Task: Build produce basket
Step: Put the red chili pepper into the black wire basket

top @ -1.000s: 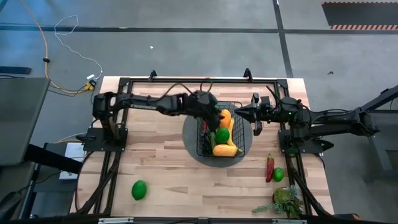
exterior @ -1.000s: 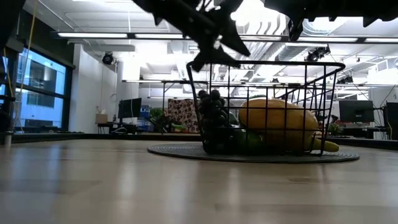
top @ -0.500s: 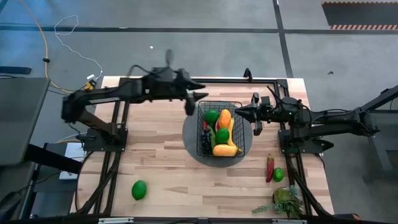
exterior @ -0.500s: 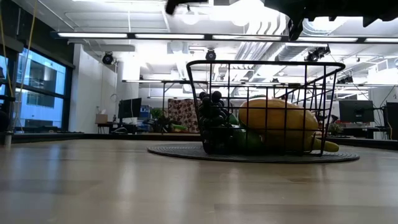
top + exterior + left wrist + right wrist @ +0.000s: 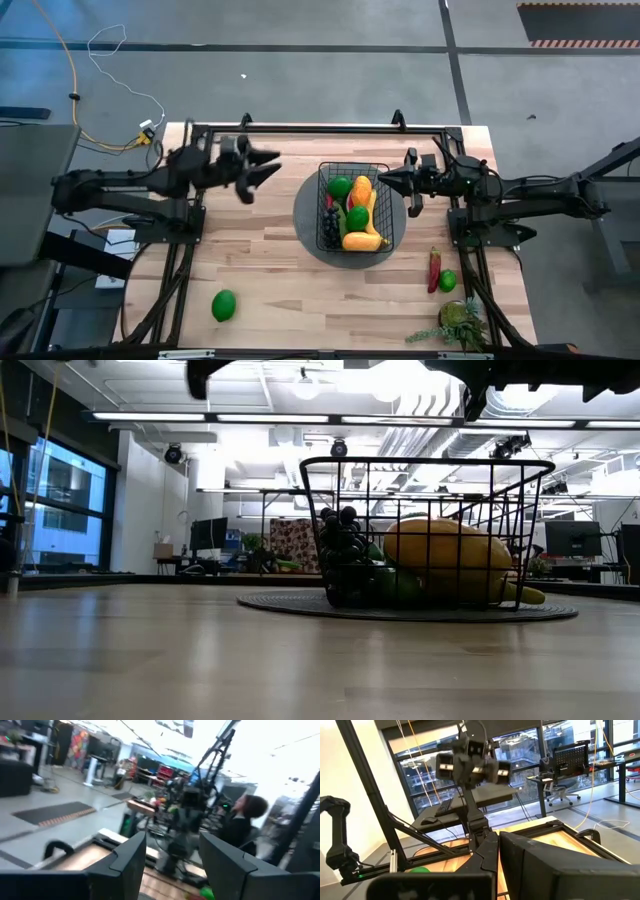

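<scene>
The black wire basket [image 5: 386, 168] stands on a round dark mat [image 5: 304, 226] mid-table. It holds produce: a green fruit [image 5: 340, 186], an orange piece [image 5: 362, 188], a yellow piece [image 5: 362, 241] and dark grapes [image 5: 340, 545]. My left gripper [image 5: 268, 168] hangs open and level to the left of the basket, with nothing between its fingers [image 5: 131, 855]. My right gripper [image 5: 384, 182] hovers shut and level over the basket's right rim, touching nothing. Its joined fingers show in the right wrist view [image 5: 492, 845].
A green round fruit [image 5: 224, 305] lies near the table's front left. A red chili [image 5: 434, 268], a small green fruit [image 5: 447, 281] and a leafy plant [image 5: 460, 322] lie at the front right. Bare wood stretches left of the mat. A person [image 5: 247, 812] shows beyond the table.
My left gripper has risen from over the basket's far-left corner and drawn back toward the table's left edge. It has tipped from slanting down to level. The green fruit at that corner now shows uncovered.
</scene>
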You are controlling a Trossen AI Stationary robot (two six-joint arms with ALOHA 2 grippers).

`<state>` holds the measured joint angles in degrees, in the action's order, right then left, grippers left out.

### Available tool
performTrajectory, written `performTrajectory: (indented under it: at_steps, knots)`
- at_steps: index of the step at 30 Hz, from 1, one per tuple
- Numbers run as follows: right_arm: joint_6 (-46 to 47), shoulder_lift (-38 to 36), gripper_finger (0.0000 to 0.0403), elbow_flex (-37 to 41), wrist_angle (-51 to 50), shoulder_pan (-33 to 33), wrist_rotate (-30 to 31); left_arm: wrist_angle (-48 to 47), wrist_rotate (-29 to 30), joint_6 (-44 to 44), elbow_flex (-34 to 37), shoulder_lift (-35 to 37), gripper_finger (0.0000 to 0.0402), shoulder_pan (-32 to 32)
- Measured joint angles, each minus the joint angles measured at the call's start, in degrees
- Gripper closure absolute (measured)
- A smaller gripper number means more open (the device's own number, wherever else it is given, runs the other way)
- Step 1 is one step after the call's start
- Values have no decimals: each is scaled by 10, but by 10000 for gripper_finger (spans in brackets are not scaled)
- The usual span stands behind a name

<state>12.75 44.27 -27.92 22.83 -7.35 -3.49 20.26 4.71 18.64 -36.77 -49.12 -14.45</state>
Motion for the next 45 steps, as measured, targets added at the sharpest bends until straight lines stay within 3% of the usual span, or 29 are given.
performTrajectory:
  at_steps: [8,15,34,41,45]
  knots:
    - [-2,0,403,0,0,0,0,-12,3,21,106,95,227,23]
    - [-7,0,403,0,0,0,0,-2,5,-40,107,98,227,22]
    - [-9,0,402,0,1,0,0,-3,8,-23,107,98,227,22]
    - [46,0,402,0,11,-3,1,-3,4,-21,107,97,228,22]
    - [49,0,402,-5,7,-5,1,-7,-8,-10,107,97,263,22]
